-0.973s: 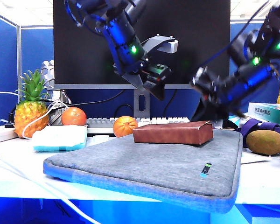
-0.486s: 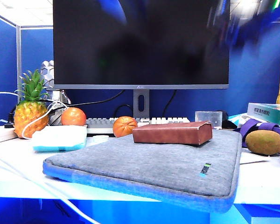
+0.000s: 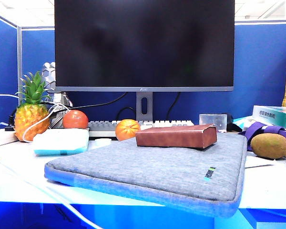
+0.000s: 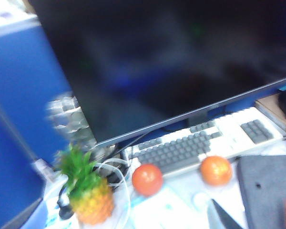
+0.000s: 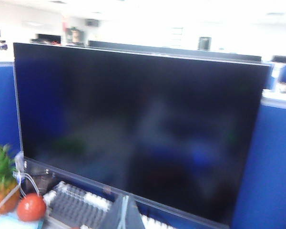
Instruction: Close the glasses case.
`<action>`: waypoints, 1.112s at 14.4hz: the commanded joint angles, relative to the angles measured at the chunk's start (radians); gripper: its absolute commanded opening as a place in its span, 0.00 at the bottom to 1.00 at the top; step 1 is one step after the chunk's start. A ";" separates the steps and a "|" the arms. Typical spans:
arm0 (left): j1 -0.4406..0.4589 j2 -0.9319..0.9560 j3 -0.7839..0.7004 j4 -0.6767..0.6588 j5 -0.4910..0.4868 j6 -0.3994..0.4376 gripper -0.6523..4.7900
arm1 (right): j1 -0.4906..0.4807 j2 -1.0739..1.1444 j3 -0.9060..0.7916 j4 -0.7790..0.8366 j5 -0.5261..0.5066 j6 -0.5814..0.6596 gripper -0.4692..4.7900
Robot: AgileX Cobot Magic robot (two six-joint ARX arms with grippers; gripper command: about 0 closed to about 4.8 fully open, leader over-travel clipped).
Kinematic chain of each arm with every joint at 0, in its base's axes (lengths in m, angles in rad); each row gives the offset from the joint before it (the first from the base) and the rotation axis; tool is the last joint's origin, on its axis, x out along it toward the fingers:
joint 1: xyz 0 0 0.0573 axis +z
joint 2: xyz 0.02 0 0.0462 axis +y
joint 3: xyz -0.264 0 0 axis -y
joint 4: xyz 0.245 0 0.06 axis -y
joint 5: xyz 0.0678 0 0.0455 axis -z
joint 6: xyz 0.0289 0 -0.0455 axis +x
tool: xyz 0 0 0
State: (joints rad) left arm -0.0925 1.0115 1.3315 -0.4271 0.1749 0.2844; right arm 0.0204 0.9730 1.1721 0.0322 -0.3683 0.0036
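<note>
Glasses case (image 3: pixel 176 136) lies shut on the grey sleeve (image 3: pixel 152 169), toward the sleeve's far edge.
On my exterior feed neither arm appears above the counter (image 3: pixel 267 183). The left end effector (image 4: pixel 224 217) shows as two fingertips at the bottom edge of its blurred wrist feed, high over the keyboard (image 4: pixel 200 145); it is wide open. The right end effector (image 5: pixel 125 214) faces the monitor (image 5: pixel 138 124), fingertips pressed together.
</note>
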 commanded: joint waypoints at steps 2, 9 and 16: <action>0.003 -0.331 -0.270 0.126 -0.002 0.002 0.93 | 0.018 -0.287 -0.285 0.044 0.081 0.008 0.09; 0.003 -0.795 -0.688 0.142 -0.044 -0.171 0.93 | 0.301 -0.644 -0.814 0.186 0.298 0.206 0.09; 0.003 -0.816 -0.905 0.122 0.032 -0.180 0.93 | 0.419 -0.623 -1.015 0.234 0.377 0.203 0.09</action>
State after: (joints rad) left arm -0.0898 0.1944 0.4408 -0.3191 0.2012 0.1036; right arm 0.4393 0.3508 0.1619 0.2451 0.0036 0.2115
